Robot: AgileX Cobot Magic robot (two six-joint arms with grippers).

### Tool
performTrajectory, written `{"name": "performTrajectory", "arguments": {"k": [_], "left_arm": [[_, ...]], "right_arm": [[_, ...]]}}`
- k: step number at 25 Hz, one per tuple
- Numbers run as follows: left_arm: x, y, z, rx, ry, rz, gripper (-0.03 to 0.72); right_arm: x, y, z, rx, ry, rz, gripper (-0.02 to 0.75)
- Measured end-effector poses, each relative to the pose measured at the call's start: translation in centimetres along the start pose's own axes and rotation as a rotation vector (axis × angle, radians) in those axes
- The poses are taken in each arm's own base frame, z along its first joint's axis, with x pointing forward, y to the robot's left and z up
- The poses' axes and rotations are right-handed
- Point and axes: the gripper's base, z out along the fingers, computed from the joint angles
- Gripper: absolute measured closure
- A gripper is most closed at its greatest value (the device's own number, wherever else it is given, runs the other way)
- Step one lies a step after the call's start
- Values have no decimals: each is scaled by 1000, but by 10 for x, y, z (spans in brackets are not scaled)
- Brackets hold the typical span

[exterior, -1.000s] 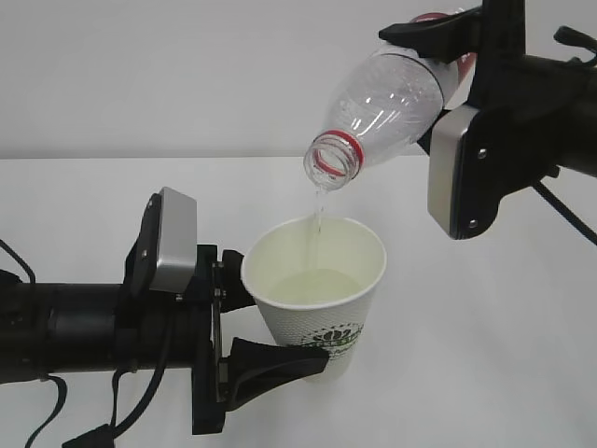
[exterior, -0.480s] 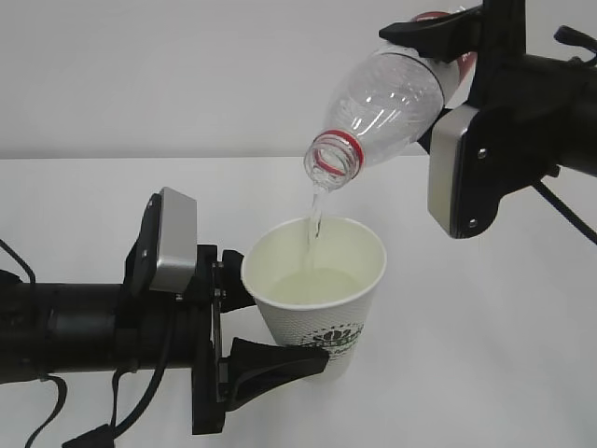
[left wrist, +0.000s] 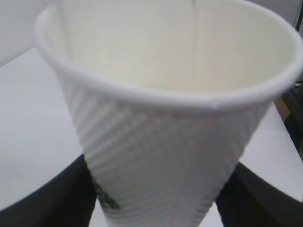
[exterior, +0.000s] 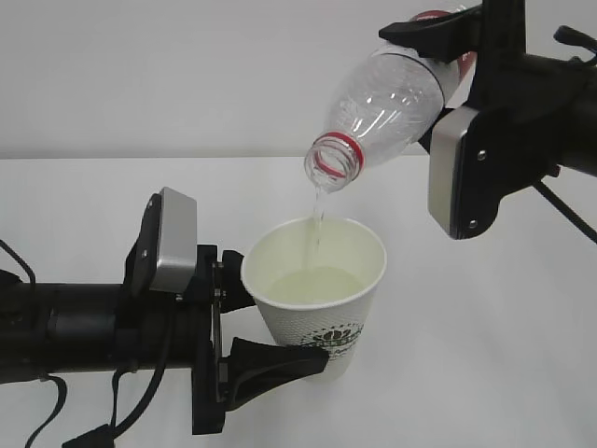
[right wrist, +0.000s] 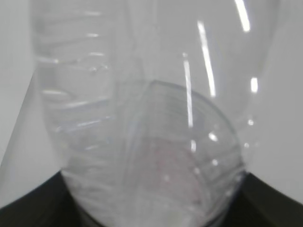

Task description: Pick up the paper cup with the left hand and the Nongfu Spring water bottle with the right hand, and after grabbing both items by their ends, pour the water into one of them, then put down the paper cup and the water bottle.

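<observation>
The white paper cup [exterior: 317, 289] with a green logo stands upright, held low on its body by my left gripper [exterior: 280, 345], whose black fingers [left wrist: 42, 208] press both sides of the ribbed wall [left wrist: 161, 156]. Above it the clear Nongfu Spring water bottle [exterior: 382, 103] tilts mouth-down to the left, my right gripper [exterior: 448, 47] shut on its rear part. A thin stream of water [exterior: 318, 215] falls from the red-ringed mouth [exterior: 332, 161] into the cup, where faintly yellowish water [exterior: 312, 283] lies. In the right wrist view the bottle [right wrist: 151, 118] fills the picture.
A white tabletop [exterior: 485, 355] lies under both arms, with a plain pale wall [exterior: 168, 75] behind. Black cables hang from the left arm [exterior: 56, 327] and trail beside the right arm [exterior: 560, 112].
None of the arms, cup or bottle has shifted; the stream keeps running into the cup.
</observation>
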Motion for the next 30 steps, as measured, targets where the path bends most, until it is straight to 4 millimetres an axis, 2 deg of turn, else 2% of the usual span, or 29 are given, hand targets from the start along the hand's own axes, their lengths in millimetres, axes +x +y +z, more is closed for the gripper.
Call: {"name": "performTrajectory", "arguments": {"k": [30], "left_arm": [[1,0,0,-3,10,-1,160]], "right_arm": [[0,-1,0,6,-3,-4,235]]}}
